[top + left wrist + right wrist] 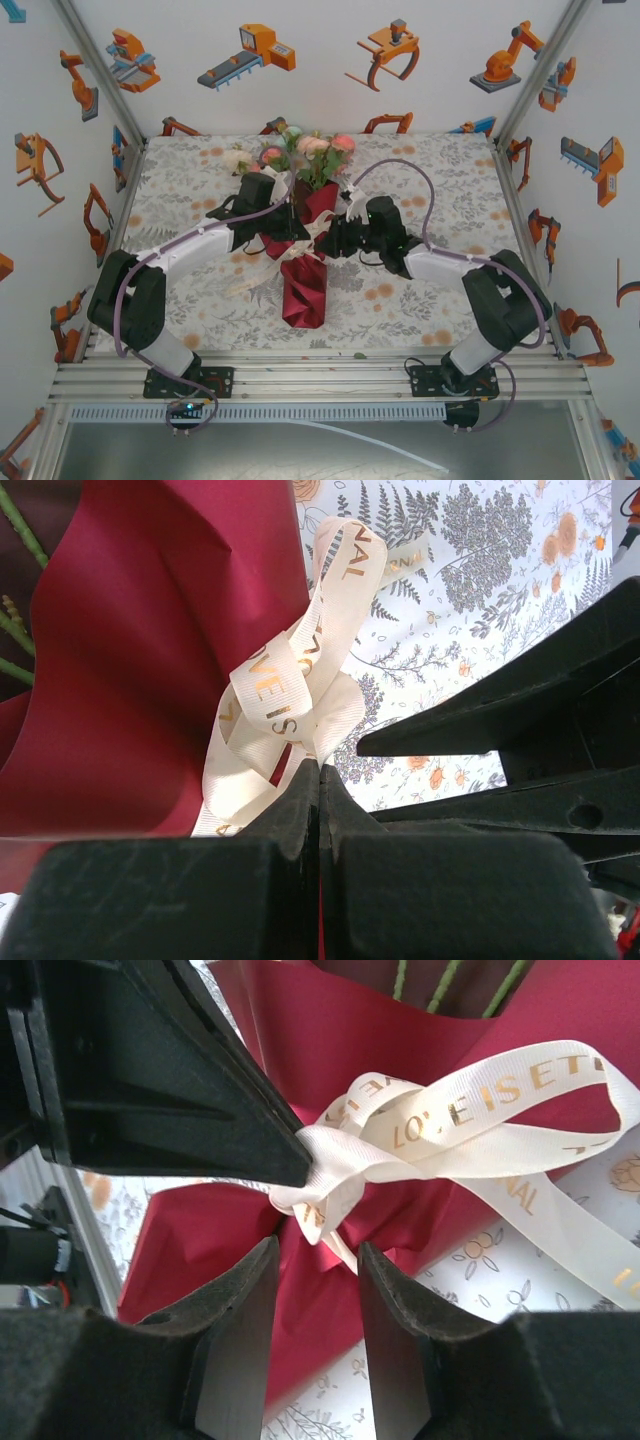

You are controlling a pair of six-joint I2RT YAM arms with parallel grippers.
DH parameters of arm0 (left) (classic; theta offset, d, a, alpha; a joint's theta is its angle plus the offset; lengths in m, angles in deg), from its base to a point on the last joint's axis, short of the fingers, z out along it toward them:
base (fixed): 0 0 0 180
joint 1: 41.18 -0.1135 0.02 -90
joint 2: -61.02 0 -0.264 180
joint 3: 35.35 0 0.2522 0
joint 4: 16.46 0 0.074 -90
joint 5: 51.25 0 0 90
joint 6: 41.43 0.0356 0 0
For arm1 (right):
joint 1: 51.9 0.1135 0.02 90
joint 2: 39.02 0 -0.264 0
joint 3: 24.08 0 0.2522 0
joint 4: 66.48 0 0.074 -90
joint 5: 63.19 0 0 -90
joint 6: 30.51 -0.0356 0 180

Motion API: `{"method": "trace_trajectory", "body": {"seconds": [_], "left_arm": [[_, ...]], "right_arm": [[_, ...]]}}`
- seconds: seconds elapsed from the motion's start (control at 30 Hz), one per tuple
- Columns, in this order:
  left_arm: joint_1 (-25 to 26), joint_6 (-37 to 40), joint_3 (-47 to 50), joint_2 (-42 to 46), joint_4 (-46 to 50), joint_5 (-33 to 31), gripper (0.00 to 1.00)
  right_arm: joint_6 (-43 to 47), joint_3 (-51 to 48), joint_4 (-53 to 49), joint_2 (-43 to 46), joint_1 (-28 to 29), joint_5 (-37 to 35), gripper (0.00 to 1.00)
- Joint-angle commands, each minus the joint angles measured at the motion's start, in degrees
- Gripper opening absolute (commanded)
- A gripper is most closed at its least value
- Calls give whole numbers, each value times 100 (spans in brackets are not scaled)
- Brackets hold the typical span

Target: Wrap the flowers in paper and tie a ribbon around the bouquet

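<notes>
The bouquet lies mid-table: the flowers (310, 148) point to the far side and the dark red paper (305, 290) is wrapped as a cone around the green stems (440, 985). The cream ribbon (305, 248) with gold lettering is knotted around the cone's waist, with loops standing out (480, 1110). My left gripper (320, 765) is shut, its tips pinching the ribbon (290, 690) right at the knot, against the paper (150, 660). My right gripper (317, 1245) is open just below the knot. A short ribbon tail hangs between its fingers, touching neither.
The floral tablecloth (430, 180) has free room to the left and right of the bouquet. Both grippers (310, 238) meet tip to tip over the cone's waist. White walls with robot prints and aluminium posts (520, 200) ring the table.
</notes>
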Motion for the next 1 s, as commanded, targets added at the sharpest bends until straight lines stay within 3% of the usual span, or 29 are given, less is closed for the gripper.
{"method": "trace_trajectory", "body": {"seconds": [0.0, 0.23, 0.4, 0.67, 0.73, 0.83, 0.97], "left_arm": [[6, -67, 20, 6, -102, 35, 0], [6, -81, 3, 1, -100, 50, 0], [5, -91, 19, 17, -104, 59, 0], [6, -167, 6, -32, -240, 183, 0], [6, -168, 10, -28, -233, 183, 0], [-7, -135, 10, 6, -132, 53, 0], [-55, -127, 78, 109, -75, -145, 3]], "right_arm": [[-493, 138, 399, -234, 9, 84, 39], [-373, 427, 314, -622, 17, 47, 37], [-169, 535, -128, -630, 17, -258, 31], [-189, 802, -269, -793, 149, -364, 33], [-191, 840, -270, -819, 151, -331, 27], [-127, 815, -317, -746, 151, -302, 7], [-2, 659, -509, -512, 158, -169, 0]]}}
